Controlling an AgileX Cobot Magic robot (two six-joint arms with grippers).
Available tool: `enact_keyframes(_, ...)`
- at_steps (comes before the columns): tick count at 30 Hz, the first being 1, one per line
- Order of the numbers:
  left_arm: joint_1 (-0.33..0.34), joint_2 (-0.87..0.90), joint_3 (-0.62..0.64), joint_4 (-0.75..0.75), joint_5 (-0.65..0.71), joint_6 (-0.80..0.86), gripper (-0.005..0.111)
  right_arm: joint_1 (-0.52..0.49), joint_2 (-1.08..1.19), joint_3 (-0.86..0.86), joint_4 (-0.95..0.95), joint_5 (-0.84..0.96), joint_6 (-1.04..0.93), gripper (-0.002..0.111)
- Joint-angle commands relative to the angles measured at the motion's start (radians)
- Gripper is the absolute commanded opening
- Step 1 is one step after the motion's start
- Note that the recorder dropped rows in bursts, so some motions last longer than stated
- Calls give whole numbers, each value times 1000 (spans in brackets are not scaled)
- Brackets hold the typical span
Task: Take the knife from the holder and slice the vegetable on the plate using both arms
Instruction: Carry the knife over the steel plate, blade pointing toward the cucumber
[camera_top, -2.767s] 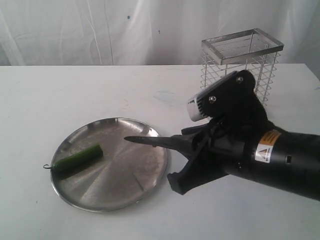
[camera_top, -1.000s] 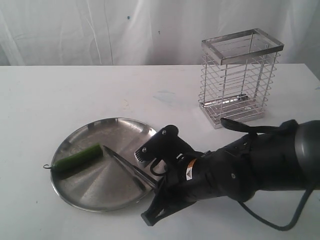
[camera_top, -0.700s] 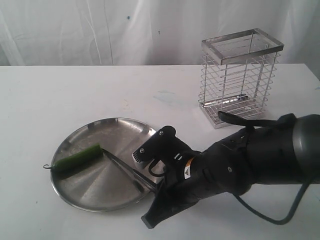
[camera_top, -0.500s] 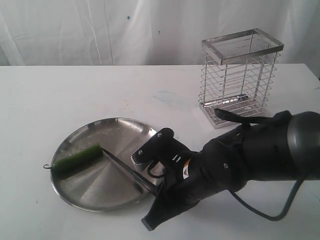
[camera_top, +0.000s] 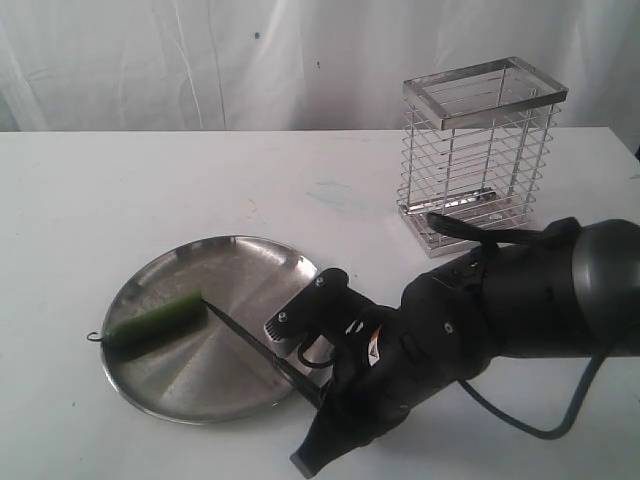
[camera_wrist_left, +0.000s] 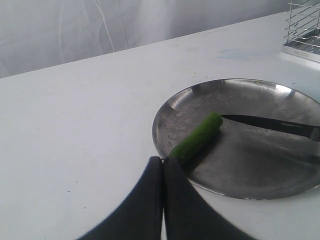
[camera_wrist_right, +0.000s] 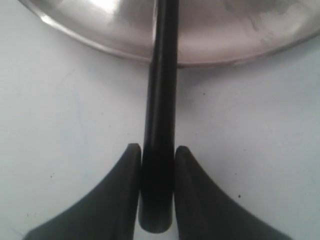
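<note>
The knife (camera_top: 258, 347) lies slanted over the plate (camera_top: 240, 268), its dark blade tip touching the blunt end of the green vegetable (camera_top: 155, 317). My right gripper (camera_top: 322, 392) is at the plate's front right rim, shut on the knife's handle (camera_wrist_right: 161, 100); in the right wrist view the gripper (camera_wrist_right: 156, 150) clamps the handle from both sides. My left gripper (camera_wrist_left: 162, 159) is shut and empty, its tips well above the table. The blade (camera_wrist_left: 270, 122) shows in the left wrist view too. The left gripper is outside the exterior view.
The chrome wire holder (camera_top: 480, 150) stands empty at the back right of the white table, behind my right arm (camera_top: 500, 310). A corner of the holder (camera_wrist_left: 305, 30) shows in the left wrist view. A white curtain hangs behind the table.
The knife, first held level above the plate, has swung down so its tip meets the vegetable's end. Over the last second my right arm has shifted slightly toward the table's front.
</note>
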Motion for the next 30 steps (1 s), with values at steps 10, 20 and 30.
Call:
enact_keyframes(10,2,-5,2,4,4,-7,0,-1,-15,1,-12,25,35,0)
enact_keyframes(20,2,-5,2,4,4,-7,0,1,-16,16,-12,33,38,4)
enact_keyframes(30,2,-5,2,4,4,-7,0,1,-16,15,-12,-16,38,22)
